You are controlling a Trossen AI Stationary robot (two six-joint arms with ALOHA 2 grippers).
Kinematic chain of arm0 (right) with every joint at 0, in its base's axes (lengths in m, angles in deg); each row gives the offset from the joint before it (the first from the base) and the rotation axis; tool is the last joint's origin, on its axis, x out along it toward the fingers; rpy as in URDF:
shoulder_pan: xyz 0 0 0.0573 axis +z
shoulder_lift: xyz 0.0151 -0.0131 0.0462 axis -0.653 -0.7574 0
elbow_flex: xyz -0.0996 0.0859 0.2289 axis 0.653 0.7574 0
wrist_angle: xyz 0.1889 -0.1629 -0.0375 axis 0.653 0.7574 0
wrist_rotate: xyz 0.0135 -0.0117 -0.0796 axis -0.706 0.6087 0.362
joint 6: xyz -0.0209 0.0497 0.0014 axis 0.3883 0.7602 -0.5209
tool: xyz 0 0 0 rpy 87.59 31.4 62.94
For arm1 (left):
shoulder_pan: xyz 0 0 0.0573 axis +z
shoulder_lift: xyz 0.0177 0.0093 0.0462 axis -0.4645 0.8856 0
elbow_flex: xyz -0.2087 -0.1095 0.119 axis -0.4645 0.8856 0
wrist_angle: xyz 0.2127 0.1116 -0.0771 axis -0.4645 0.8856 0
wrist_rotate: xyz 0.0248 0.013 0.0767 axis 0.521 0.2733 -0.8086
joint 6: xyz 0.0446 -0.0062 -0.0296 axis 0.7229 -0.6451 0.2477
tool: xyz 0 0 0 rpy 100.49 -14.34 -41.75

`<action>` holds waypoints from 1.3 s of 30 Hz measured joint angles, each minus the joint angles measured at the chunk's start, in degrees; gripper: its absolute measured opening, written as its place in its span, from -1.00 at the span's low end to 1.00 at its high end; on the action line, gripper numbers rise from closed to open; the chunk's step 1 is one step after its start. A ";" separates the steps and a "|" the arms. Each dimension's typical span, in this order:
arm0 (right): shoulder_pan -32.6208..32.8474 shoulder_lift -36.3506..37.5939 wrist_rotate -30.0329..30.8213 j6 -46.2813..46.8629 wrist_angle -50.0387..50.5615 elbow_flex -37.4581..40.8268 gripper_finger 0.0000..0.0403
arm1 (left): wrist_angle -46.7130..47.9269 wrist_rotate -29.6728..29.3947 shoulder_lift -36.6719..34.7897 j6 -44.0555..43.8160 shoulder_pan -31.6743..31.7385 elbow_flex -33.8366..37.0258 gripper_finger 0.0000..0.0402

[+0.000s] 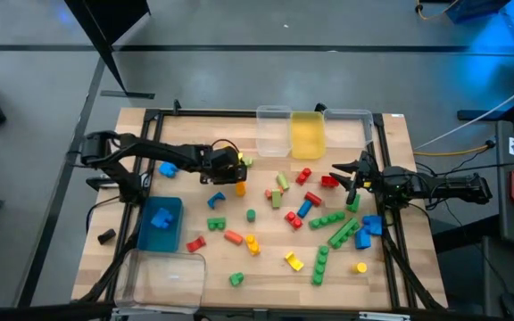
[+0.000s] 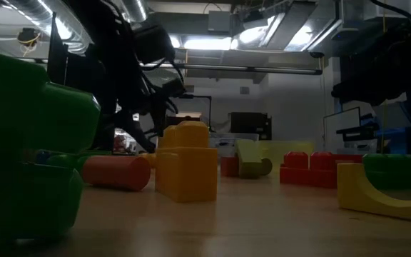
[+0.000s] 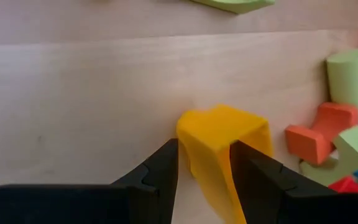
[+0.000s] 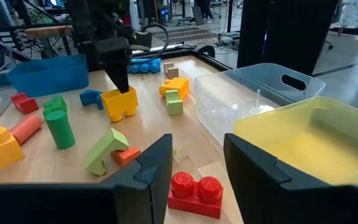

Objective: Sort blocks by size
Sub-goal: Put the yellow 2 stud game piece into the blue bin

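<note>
My left gripper (image 3: 204,163) is part open around one thin wall of a yellow arch block (image 1: 228,172), centre-left of the high view. No grip yet; the fingers still have to close. Right gripper (image 4: 197,155) open, empty, above a red two-stud brick (image 4: 196,194).

Dark jointed arms, black cables

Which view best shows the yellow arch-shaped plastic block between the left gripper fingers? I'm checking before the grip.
The left wrist view: the left gripper fingers are part open around a wall of the yellow arch-shaped plastic block. Right wrist shows it distantly; high view small; low view unclear.
</note>
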 joint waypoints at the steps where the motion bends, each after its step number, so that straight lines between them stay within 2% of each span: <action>1: 0.00 0.00 0.00 0.00 0.00 0.02 -0.27 | -0.34 -0.02 0.49 0.01 0.11 0.00 -0.36; 6: 0.00 -0.02 0.00 0.00 0.02 0.02 -0.27 | -0.60 0.92 2.21 1.61 0.89 0.00 -0.39; 9: 0.00 0.00 0.00 0.00 0.02 0.02 -0.27 | -0.76 1.66 2.43 3.03 0.99 -0.02 -0.54; 14: 0.00 0.00 0.00 0.00 0.03 0.01 -0.27 | -1.04 1.65 2.35 6.68 0.97 -0.02 -0.92; 17: 0.01 0.00 0.00 0.00 0.03 0.00 -0.27 | -3.47 1.91 2.32 8.77 1.01 -0.02 -0.95; 23: 0.01 0.00 0.00 0.00 0.02 0.01 -0.27 | -4.66 9.70 0.74 15.99 2.79 -2.42 -0.97; 28: 0.01 0.00 0.00 0.07 0.00 0.01 -0.27 | -2.93 20.70 -4.23 23.31 4.36 -4.19 -0.98; 31: 0.00 0.00 0.00 0.09 0.00 0.00 -0.27 | 3.96 26.55 -9.02 24.89 4.68 -5.15 -0.98; 35: 0.02 0.00 0.00 0.11 -0.02 0.02 -0.27 | 21.00 32.97 -16.48 27.42 3.36 -7.00 -0.98; 39: 0.02 0.00 0.00 0.17 -0.04 0.02 -0.27 | 39.82 34.23 -23.85 26.20 0.45 -7.98 -0.97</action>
